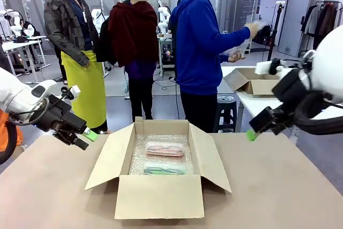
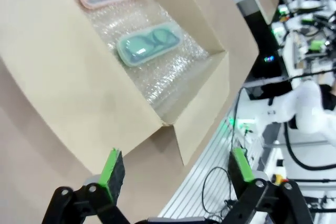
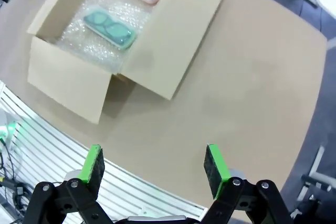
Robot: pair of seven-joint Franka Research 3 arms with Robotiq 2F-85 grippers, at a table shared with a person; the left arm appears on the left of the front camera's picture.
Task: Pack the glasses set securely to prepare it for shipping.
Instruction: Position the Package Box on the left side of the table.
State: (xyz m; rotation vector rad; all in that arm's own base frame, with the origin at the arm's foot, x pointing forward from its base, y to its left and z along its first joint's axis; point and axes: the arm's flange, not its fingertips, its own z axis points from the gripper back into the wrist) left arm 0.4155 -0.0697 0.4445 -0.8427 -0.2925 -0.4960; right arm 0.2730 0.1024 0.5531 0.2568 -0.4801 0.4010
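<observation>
Contents look packed, closing not yet begun. Cardboard box (image 1: 159, 197) open, flaps (image 1: 110, 159) all splayed out. Inside: bubble wrap (image 1: 140, 159) lining the bottom, glasses set flat on it. That is, pinkish case (image 1: 164, 149) by box's far wall, mint-green case (image 1: 163, 170) by near wall, apart, nothing over them. Left of box: left gripper (image 1: 87, 139), fingers spread wide, empty. Right of box: right gripper (image 1: 252, 132), likewise spread, empty. Next, prob.: cover cases w/ wrap or fold flaps in. Needs one gripper per side flap, pushed inward w/o shifting box.
</observation>
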